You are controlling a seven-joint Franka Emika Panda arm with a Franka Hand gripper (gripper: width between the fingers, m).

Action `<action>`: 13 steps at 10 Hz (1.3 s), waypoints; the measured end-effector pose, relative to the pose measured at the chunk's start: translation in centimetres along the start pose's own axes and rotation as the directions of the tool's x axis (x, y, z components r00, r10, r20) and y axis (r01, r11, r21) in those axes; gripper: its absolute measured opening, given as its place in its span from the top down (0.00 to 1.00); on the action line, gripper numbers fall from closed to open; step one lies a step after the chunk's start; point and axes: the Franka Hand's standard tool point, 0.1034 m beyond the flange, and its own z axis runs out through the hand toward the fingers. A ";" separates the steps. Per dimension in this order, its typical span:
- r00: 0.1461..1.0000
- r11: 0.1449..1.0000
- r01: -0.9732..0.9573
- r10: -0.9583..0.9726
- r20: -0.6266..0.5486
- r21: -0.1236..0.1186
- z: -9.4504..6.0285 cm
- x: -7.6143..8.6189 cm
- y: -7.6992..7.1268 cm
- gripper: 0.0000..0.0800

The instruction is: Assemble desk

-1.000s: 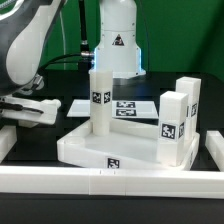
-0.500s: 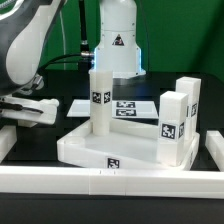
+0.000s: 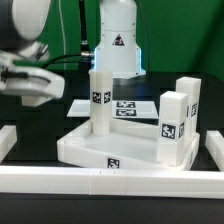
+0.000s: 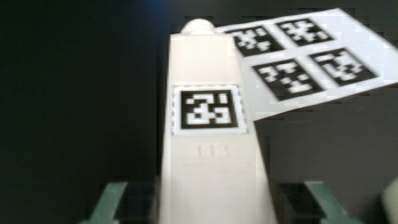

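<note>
Leg lifted clear of the table beside the tabletop

In the last half second I raised the gripper point(image 3: 45, 83) from near the table to above it, on the exterior view's left of the tabletop point(image 3: 85, 148). My wrist view showed a leg point(image 4: 210, 140) between the fingers point(image 4: 112, 200), apparently clamped, with the marker board point(image 4: 302, 55) behind. Three legs already stood on the tabletop, so I judged this the fourth, ready to carry across.

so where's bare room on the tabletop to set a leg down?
Tabletop: bare between the standing leg and the two legs at the exterior view's right, and along the front rim. The right corner is crowded. The gripper hangs off left.
</note>
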 end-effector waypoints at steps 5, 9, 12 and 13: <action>0.993 1.000 0.014 -0.016 -0.119 -0.021 -1.9 0.6 -0.5 0.64; 0.933 0.998 0.023 -0.039 -0.357 -0.051 -6.2 -0.4 -2.8 0.64; 0.834 0.997 0.020 -0.055 -0.549 -0.070 -7.2 0.3 -2.9 0.64; 0.797 0.997 0.026 -0.068 -0.601 -0.078 -7.5 -0.1 -3.5 0.64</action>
